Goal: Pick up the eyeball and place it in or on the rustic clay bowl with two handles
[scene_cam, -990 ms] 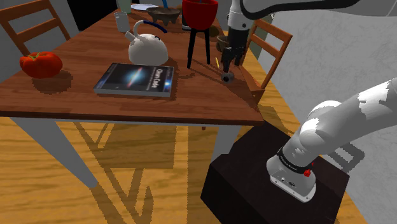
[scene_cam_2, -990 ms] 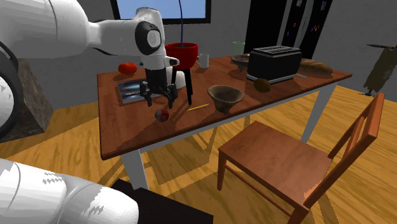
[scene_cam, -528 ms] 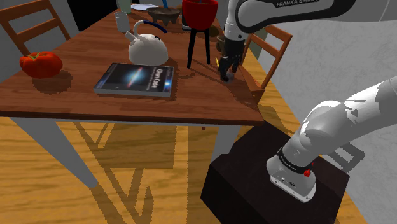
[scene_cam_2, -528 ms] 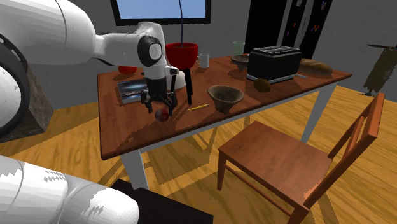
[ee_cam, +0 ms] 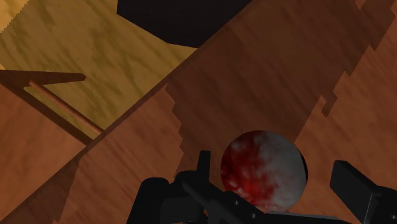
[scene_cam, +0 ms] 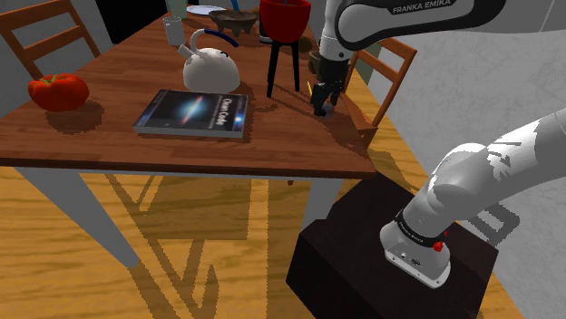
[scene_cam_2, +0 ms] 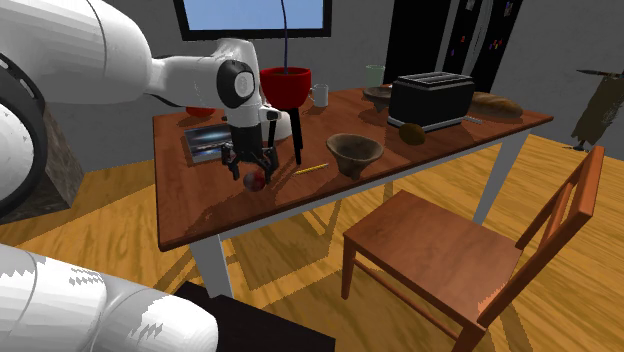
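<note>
Two fingers (ee_cam: 356, 191) of gripper (scene_cam_2: 252, 172) are standing apart, bracketing eyeball (ee_cam: 264, 170), not clasping it | eyeball is sitting on table (scene_cam_2: 200, 210) near edge | risk: uneven closing could be nudging it into rolling off

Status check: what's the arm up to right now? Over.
Gripper open, low, straddling the eyeball. Eyeball on the table, not gripped. Pencil lies between it and the bowl.

floor (scene_cam: 54, 281): yellow wood planks | table (scene_cam_2: 200, 205): brown wood, grey legs | chair (scene_cam_2: 430, 240): wooden, beside table | window (scene_cam_2: 250, 12): blue
</note>
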You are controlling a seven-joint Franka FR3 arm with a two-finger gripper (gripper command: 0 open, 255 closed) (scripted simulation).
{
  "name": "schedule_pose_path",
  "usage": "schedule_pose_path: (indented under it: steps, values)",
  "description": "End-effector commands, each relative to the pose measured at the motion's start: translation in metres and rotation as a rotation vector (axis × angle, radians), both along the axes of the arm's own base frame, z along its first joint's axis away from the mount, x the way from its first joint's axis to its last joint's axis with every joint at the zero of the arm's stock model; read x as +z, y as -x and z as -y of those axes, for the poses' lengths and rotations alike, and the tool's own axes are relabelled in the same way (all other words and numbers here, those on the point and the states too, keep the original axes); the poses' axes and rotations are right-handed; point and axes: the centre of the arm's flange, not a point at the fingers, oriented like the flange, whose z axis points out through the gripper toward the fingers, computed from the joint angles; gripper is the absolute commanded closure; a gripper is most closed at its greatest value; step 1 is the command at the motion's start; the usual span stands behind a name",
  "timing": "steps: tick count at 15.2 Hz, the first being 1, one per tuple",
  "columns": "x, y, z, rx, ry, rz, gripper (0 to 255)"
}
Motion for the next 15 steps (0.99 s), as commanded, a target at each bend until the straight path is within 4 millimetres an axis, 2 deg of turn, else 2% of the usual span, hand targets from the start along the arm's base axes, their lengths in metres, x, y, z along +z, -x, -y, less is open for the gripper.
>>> schedule_pose_path:
  steps: [1,10,15]
  values:
    - [0.0,0.0,0.0,0.0,0.0,0.0,255]
    - [0.0,0.0,0.0,0.0,0.0,0.0,255]
    - [0.026,0.0,0.0,0.0,0.0,0.0,255]
